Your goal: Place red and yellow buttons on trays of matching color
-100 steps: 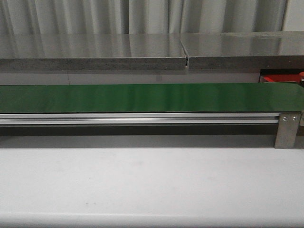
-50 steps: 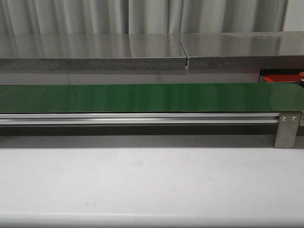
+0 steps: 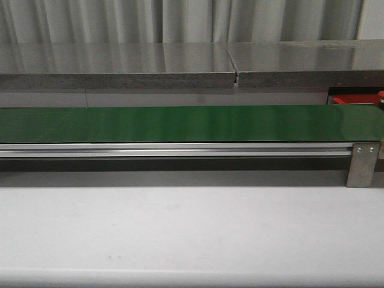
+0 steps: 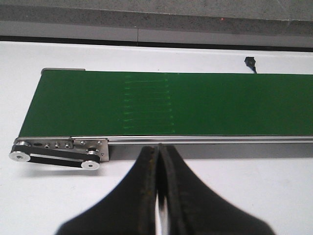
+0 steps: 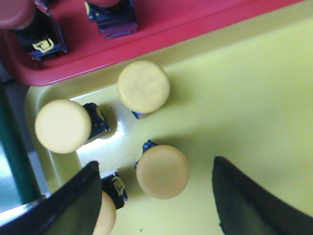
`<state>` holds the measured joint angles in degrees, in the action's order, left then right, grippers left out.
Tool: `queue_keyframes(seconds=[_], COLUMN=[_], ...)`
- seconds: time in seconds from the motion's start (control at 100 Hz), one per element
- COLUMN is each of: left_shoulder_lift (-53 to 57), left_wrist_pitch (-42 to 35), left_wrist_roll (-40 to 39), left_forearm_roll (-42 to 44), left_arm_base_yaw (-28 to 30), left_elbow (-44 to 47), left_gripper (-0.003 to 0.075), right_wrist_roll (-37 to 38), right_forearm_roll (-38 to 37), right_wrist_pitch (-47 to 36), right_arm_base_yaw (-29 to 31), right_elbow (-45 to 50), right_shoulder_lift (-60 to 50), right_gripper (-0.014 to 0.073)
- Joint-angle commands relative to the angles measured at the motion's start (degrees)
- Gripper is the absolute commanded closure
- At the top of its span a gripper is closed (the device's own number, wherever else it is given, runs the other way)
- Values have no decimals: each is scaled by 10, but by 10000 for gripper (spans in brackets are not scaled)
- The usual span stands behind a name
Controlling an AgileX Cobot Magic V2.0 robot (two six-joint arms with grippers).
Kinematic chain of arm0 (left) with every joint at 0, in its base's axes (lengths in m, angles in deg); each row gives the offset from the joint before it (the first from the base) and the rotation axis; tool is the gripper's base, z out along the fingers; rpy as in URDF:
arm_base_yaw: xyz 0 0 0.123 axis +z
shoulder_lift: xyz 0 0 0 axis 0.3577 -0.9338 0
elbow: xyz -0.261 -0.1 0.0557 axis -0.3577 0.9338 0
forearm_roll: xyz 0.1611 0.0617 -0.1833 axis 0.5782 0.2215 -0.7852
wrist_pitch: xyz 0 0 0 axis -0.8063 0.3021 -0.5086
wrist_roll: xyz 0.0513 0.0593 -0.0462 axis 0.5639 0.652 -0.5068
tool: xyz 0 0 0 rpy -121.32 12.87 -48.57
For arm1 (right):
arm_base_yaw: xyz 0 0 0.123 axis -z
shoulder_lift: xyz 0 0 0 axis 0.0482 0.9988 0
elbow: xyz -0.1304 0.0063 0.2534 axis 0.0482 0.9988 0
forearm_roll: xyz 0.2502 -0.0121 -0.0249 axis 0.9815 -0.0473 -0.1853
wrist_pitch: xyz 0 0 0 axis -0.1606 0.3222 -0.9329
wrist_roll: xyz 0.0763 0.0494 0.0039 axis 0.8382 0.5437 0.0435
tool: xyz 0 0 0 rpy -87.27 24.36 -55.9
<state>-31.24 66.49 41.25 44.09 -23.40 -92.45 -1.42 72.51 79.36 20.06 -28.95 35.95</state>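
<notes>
Yellow buttons sit in my yellow tray (image 5: 254,88): one (image 5: 144,86) close to the tray's rim beside the red tray (image 5: 195,19), one (image 5: 62,126) in the corner, one (image 5: 162,171) right under my right tool (image 5: 156,196), and one (image 5: 105,215) half hidden by a finger. My right tool is wide open and holds nothing. My left tool (image 4: 159,161) is squeezed shut, also with nothing, near the end of the bare green belt (image 4: 195,103). I think lifting away crookedly could make a finger bump a button and tip it over.
</notes>
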Motion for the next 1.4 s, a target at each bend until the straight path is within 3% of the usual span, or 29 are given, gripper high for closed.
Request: queue_keyframes(seconds=[0.0,0.12,0.29,0.37,0.83,1.39], left_shoulder_lift=[-2,-2,-2,-2,-2,-2], left_wrist_pitch=[-37,-37,-37,-37,-37,-37], left_wrist_roll=[-6,-6,-6,-6,-6,-6], left_forearm_roll=[-9,-9,-9,-9,-9,-9], left_arm_base_yaw=[1,1,1,1,1,1], left_elbow=[-16,-16,-16,-16,-16,-16], left_gripper=[741,741,741,741,741,741], right_wrist_roll=[-20,-38,-39,-39,-39,-40], right_forearm_roll=[-8,-8,-8,-4,18,10], right_wrist_pitch=[-12,-12,-4,-4,-11,-61], right_arm_base_yaw=[-14,-50,-107,-132,-241,-250], right_elbow=[-12,-12,-12,-12,-11,25], right_shoulder_lift=[-50,-80,-113,-128,-221,-315], right_gripper=[111,230,592,720,711,711])
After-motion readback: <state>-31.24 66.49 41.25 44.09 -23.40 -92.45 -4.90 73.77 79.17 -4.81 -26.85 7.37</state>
